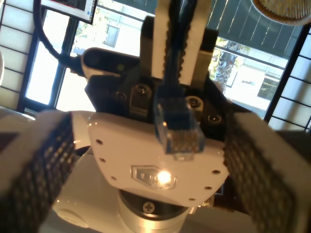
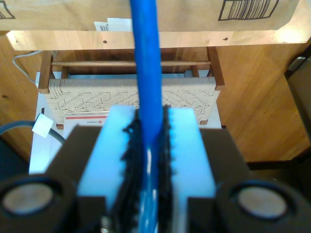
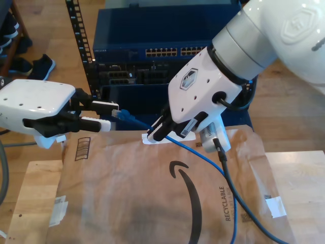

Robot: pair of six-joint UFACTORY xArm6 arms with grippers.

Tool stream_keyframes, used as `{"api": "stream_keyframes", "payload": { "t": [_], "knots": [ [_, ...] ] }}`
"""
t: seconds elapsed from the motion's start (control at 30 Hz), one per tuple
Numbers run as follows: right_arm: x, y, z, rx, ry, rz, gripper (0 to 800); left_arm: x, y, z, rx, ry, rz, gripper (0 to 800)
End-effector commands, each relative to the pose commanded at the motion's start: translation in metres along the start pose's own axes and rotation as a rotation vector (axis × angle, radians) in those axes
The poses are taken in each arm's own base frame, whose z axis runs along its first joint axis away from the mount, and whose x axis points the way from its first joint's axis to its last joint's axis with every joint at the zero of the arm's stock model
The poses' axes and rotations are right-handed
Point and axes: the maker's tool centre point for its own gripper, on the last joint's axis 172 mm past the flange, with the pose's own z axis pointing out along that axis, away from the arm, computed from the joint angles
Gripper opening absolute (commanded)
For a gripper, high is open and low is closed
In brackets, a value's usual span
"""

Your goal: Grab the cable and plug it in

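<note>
I am working two white robot arms over one wooden table [image 3: 299, 173] that has one large brown paper mailer [image 3: 127, 193] lying flat across it. My second gripper [image 3: 154, 133], at the middle of the exterior view, is clenched on the one thin blue cable [image 2: 146, 63]. In its wrist view the cable runs straight between the two pale fingers [image 2: 114, 160], which press on it from both sides. A short length of cable sticks out from that grip toward the exterior view's left and ends in one blue-booted clear plug [image 1: 177, 133]. The plug is held in the air above the far edge of the mailer. My first gripper [image 3: 112, 115], reaching in from the exterior view's left, has its fingers spread apart and holds nothing. Its two textured pads [image 1: 43, 165] stand either side of the plug without touching it, and the plug tip points at them. The rest of the blue cable trails from my second gripper toward the near right, over the mailer and off the near edge of the exterior view. One thicker dark grey cable [image 3: 222, 160] hangs from the second arm and lies beside it. Beyond the table on the far side stands one dark blue equipment rack [image 3: 167, 51], with a row of ports along its upper unit.
</note>
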Motion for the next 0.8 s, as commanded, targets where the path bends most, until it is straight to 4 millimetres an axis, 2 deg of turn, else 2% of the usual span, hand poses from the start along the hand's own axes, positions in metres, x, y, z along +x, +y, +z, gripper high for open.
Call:
{"api": "stream_keyframes", "payload": {
  "t": [0.8],
  "knots": [
    [-0.0002, -0.0008, 0.0035, -0.007, 0.002, 0.003, 1, 0.0000, 0.0000, 0.0002, 0.000, -0.002, 0.004, 300]
  ]
}}
